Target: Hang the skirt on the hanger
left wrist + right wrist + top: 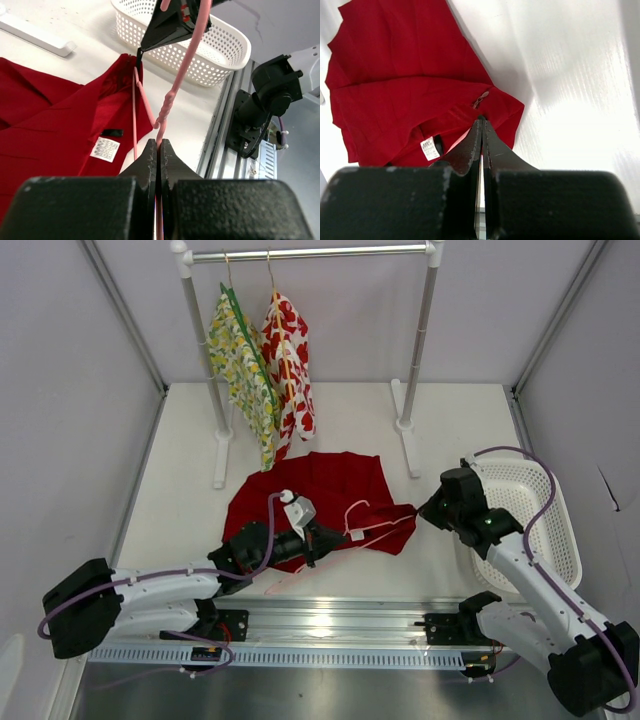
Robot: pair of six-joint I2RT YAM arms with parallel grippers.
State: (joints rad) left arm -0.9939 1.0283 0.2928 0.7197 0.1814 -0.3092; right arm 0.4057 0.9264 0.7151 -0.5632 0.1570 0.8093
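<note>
Left claw (159, 145) is pinched tight on the hanger (186, 60), gripping the pink wire just below its twisted neck. Right claw (481, 121) is closed on a hem corner of the skirt (405, 95), holding that corner slightly raised beside the hanger's wire. The skirt lies spread at the centre of the surface (180, 490), a white label (105, 149) showing on its near part, and the hanger rests across its lower right edge.

Just right of the right claw sits a white basket (560, 540), its perforated wall close behind the wrist. Above the skirt, in the upper middle of the top view, stands a rack (310, 254) carrying a yellow-green floral garment (240, 365) and a white garment with red flowers (290, 370); their lower ends hang near the skirt's far edge. The rack's right foot (410, 455) lies just beyond the skirt.

Bare surface opens to the left of the skirt and between skirt and basket. Toward the bottom runs a metal rail (330, 625).

The left arm lies low from lower left toward centre; the right arm bends up from lower right, wrist at the basket's left rim.
</note>
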